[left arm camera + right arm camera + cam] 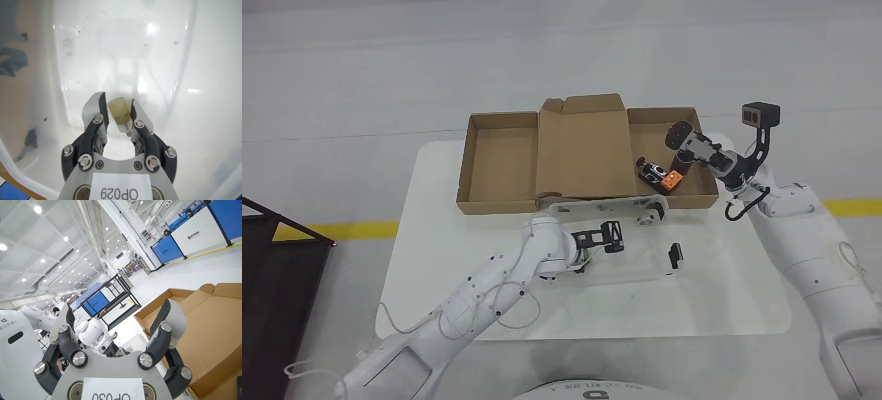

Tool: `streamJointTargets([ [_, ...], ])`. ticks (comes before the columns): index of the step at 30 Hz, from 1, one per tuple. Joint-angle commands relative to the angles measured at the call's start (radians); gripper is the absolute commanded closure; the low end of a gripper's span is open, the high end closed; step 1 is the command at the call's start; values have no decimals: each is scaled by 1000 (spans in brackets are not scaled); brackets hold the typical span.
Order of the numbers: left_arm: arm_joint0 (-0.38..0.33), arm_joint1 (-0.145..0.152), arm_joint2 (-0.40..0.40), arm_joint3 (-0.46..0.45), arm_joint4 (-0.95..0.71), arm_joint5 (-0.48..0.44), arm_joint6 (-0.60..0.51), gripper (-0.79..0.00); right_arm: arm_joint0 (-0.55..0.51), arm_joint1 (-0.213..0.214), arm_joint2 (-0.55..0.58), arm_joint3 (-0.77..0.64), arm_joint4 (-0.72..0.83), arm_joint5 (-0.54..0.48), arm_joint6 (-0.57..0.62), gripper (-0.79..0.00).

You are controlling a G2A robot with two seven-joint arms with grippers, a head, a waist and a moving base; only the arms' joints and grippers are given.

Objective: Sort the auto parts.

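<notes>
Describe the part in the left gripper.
On the white table, a clear bin sits in front of the cardboard box, with the left gripper inside. Between its fingers: a small yellowish cylinder with a metal threaded stud, unlike the black part nearby.

Pale grey floor [542,50] surrounds the white worktop [722,290]. A yellow floor line [362,230] runs out at 9 o'clock and again at 3 o'clock. A black rack [267,260] stands at 8 o'clock. The hall's white ceiling carries rows of round lights [66,238]; blue-and-white partitions [196,234] stand beyond a black shelving frame [113,300], perhaps that same rack
</notes>
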Motion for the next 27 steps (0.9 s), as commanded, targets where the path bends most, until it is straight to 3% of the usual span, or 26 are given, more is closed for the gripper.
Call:
streamJointTargets([
  [1, -2, -1, 0, -1, -20, -7, 16, 0, 0, 0, 0, 0, 1, 0, 0, -785],
  [6, -7, 3, -21, -61, -55, -22, 40, 0, 0, 0, 0, 0, 1, 0, 0, -785],
  [11, 20, 23, -70, -203, -36, -13, 27, 0, 0, 0, 0, 0, 1, 0, 0, -785],
  [20, 152, 82, -262, -482, 123, 49, 42, 0, 0, 0, 0, 0, 1, 0, 0, -785],
  [24, 203, 104, -377, -501, 167, 77, 102, 0, 0, 0, 0, 0, 1, 0, 0, -785],
  [27, 215, 113, -470, -452, 108, 82, 208, 0, 0, 0, 0, 0, 1, 0, 0, -785],
])
